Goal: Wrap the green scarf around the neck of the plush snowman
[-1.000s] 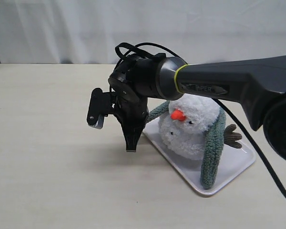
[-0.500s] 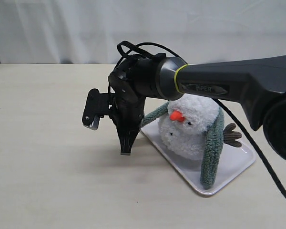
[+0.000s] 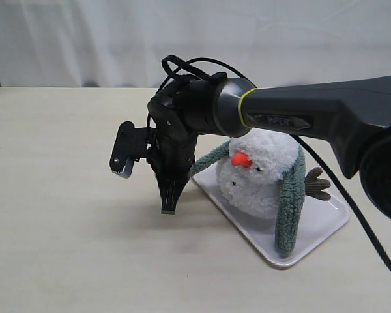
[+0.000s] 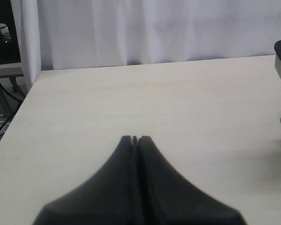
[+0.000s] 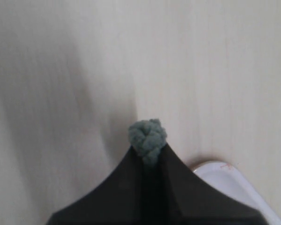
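Observation:
The plush snowman (image 3: pixel 260 176) sits on a white tray (image 3: pixel 316 228), white and fluffy with an orange nose and a brown twig arm at its right. The green scarf (image 3: pixel 290 202) is draped over it: one end hangs down its right side onto the tray, the other (image 3: pixel 208 158) stretches left to my right gripper (image 3: pixel 169 207). That gripper points down just left of the tray, shut on the scarf's end, a green tuft (image 5: pixel 148 137) bulging from its tips (image 5: pixel 148 149). My left gripper (image 4: pixel 135 139) is shut and empty over bare table. The neck is hidden.
The pale wooden table (image 3: pixel 65 248) spreads left and in front of the tray. A white curtain (image 3: pixel 85 39) hangs behind it. The right arm's black body (image 3: pixel 313 117) reaches across above the snowman. The table's left edge (image 4: pixel 18 108) shows in the left wrist view.
My right gripper has moved left and slightly down, away from the snowman, drawing the scarf's left end out farther. The snowman and tray have stayed put.

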Motion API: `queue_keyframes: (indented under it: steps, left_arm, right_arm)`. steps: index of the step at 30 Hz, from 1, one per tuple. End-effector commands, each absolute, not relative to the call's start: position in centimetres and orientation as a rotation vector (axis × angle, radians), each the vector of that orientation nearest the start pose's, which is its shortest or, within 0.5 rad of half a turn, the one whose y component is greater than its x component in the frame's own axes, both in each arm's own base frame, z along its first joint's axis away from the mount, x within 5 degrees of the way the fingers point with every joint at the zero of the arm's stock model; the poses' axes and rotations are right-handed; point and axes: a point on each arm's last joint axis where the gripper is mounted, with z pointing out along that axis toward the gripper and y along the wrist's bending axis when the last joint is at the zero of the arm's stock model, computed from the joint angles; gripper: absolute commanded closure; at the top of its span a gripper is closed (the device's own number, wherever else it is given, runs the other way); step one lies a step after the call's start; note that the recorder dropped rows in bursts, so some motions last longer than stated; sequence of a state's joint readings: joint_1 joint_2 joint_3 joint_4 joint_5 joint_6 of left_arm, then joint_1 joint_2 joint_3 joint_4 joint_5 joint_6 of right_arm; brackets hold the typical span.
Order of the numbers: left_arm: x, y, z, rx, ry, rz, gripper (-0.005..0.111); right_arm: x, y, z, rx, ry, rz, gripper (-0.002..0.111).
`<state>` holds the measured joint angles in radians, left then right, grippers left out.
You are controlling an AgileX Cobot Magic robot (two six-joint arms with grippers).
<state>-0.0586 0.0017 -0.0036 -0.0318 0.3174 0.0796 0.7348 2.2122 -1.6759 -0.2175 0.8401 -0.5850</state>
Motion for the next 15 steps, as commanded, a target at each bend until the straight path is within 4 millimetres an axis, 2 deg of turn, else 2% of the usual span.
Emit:
queue_keyframes:
  steps: [1, 7, 10, 15]
  left_arm:
    - [5.4, -0.4, 18.5, 0.101, 1.789, -0.019, 0.107]
    - [5.4, -0.4, 18.5, 0.101, 1.789, -0.019, 0.107]
    - [5.4, -0.4, 18.5, 0.101, 1.789, -0.019, 0.107]
    - [5.4, -0.4, 18.5, 0.101, 1.789, -0.019, 0.107]
  right_arm:
    - [35.1, 30.0, 15.2, -1.870, 2.131, -0.210, 0.104]
    - [35.3, 29.8, 15.2, -1.871, 2.124, -0.242, 0.104]
    - [35.8, 29.1, 15.4, -1.809, 2.157, -0.372, 0.089]
    - [35.4, 28.6, 15.5, -1.830, 2.217, -0.406, 0.064]
